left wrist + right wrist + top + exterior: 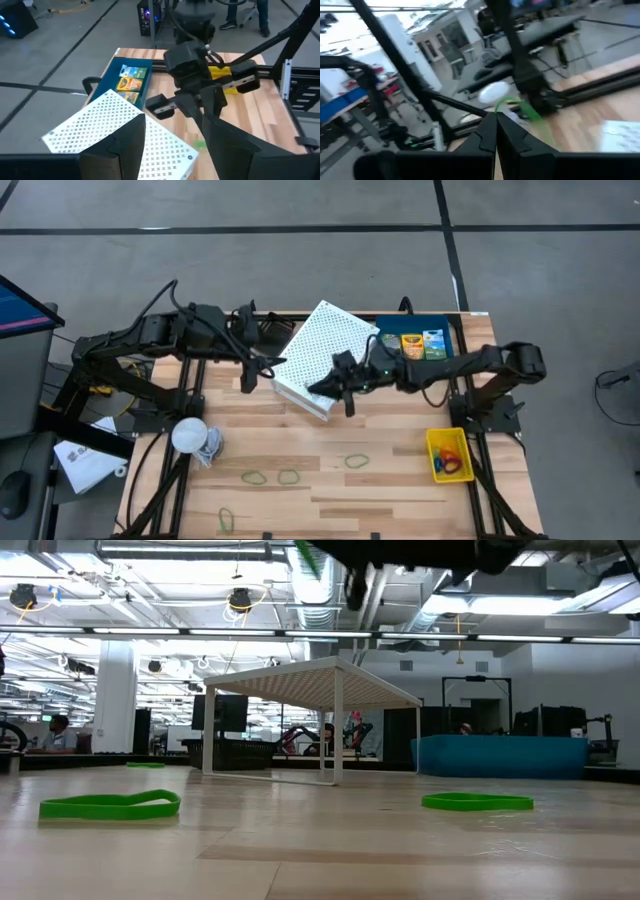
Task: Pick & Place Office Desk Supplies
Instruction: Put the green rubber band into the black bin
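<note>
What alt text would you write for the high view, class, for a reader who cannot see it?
Two dark robot arms meet over a white perforated metal shelf at the back of a wooden table; the right gripper is shut on a thin green rubber-band loop, the left gripper open. Four green loops lie in front, a yellow mesh tray at right.

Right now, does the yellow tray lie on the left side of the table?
No, in the high view the yellow tray sits near the table's right edge.

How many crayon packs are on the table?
3, side by side in the blue mesh tray at the far edge: left yellow-green crayon pack, middle pack, right pack. Others could be hidden.
</note>
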{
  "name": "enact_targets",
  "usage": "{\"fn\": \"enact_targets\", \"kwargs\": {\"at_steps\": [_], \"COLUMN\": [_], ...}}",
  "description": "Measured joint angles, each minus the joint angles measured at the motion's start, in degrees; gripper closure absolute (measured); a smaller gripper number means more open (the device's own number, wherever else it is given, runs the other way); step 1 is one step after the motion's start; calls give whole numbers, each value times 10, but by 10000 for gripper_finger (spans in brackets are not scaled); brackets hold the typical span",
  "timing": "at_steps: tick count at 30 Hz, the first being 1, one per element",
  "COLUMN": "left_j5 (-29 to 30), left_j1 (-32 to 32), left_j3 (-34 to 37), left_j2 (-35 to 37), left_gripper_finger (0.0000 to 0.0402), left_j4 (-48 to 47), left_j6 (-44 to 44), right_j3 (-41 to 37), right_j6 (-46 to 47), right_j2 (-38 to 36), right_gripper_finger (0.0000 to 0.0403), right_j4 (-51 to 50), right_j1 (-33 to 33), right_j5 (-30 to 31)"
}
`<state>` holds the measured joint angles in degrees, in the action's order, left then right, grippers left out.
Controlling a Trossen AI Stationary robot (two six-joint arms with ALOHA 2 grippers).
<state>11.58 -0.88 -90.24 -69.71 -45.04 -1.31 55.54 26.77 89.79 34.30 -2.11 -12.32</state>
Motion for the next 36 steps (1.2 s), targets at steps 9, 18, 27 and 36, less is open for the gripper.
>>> {"fn": "enact_targets", "kwargs": {"at_steps": [9,18,27,36], "left_j5": [1,1,1,1], "left_j1": [-15,-16,-15,-15], "left_j3": [0,0,0,0], "left_j2": [0,0,0,0], "left_gripper_finger": [211,211,211,211], "left_j4": [4,16,16,10], "left_j6": [-22,-26,-26,-26], "right_j3": [94,102,103,103], "right_j6": [-87,-102,-100,-98], "right_j2": [-10,-10,-10,-10], "right_gripper_finger": [403,403,403,403], "right_j4": [-53,-95,-95,-95], "right_j1": [55,55,55,54], "right_j5": [85,94,93,96]}}
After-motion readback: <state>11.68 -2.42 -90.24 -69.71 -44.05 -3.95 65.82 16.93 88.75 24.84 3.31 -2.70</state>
